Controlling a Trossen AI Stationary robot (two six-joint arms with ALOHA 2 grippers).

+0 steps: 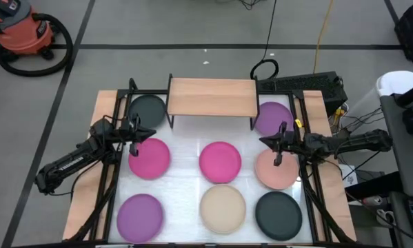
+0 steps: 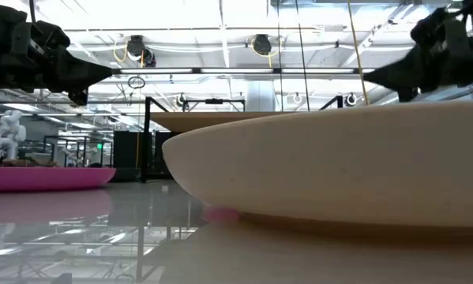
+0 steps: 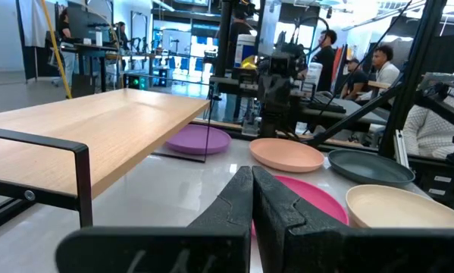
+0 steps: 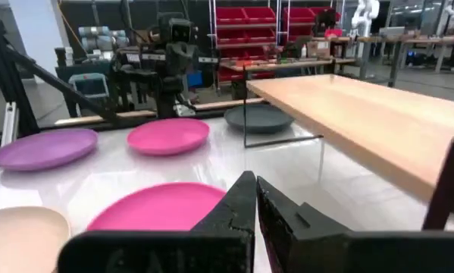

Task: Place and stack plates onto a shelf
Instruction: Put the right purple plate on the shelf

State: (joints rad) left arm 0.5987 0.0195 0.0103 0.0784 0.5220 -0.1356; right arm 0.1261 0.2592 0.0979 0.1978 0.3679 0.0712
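Several round plates lie flat on the white tabletop in the high view: dark grey (image 1: 148,110) and purple (image 1: 274,117) beside the shelf, magenta (image 1: 149,157), magenta (image 1: 220,162) and salmon (image 1: 275,171) in the middle row, then purple (image 1: 140,213), beige (image 1: 223,208) and dark grey (image 1: 278,212) along the near edge. The wooden shelf (image 1: 212,96) stands on black legs at the far side, with nothing on it. My left gripper (image 1: 133,146) is shut and hovers over the left magenta plate's far-left rim. My right gripper (image 1: 278,156) is shut and hovers over the salmon plate.
Black frame rails (image 1: 111,172) run along both table sides under the arms. In the low view the beige plate (image 2: 339,166) fills the foreground. People sit beyond the table in the left wrist view (image 3: 378,64). There is free tabletop between the shelf and the middle row.
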